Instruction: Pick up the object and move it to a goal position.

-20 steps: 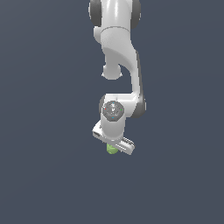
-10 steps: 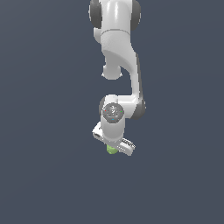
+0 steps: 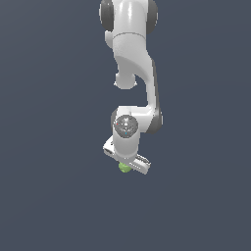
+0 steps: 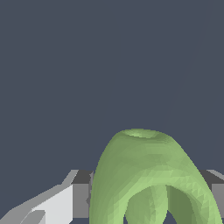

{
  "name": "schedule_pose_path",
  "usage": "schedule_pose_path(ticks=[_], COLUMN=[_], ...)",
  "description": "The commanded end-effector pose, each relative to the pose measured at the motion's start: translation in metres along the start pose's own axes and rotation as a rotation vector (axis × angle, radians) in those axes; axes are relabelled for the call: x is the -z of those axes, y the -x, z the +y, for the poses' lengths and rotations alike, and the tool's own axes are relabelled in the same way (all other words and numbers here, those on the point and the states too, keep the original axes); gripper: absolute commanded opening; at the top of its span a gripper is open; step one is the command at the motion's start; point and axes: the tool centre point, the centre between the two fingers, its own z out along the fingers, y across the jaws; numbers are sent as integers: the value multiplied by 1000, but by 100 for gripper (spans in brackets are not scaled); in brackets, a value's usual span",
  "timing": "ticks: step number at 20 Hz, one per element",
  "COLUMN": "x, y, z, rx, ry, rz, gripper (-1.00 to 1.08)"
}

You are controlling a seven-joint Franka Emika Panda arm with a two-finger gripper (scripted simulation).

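Exterior view. The white arm was seen reaching down from the upper edge of the frame, bent at the elbow, with the wrist joint turned toward the camera. The tool was at the arm's lowest end, its crossbar lying at a slant. Only a small part of the light-green object was visible, showing just under the crossbar, directly beneath the tool and touching it. The rest of the object was hidden by the tool body. The fingers themselves could not be made out in this view. The background was a uniform dark grey-blue surface; whether it was a tabletop, and whether the object was in contact with it, could not be told, since no shadow or edge was visible.

Wrist view. The object was seen very close, filling the lower middle of the frame: a rounded green dome with curved prongs arching below it. A grey and white finger was seen tight against one flank of the object, and a grey finger pad against the opposite flank. No gap was visible between either finger and the object. The tool was therefore recorded as closed down onto the object, holding it between the two fingers, opened only as far as the object's width. Behind the object, only the plain dark surface was recorded.
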Motion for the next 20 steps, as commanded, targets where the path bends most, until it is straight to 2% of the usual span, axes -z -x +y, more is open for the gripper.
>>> schedule_pose_path(ticks=[1,8,20], x=[1,4,16], y=[-1,-2,-9], z=[5,42,163], rx=[-1,-1,-1], ry=[0,0,0], rz=[0,0,0], gripper=[-100,-100,-100])
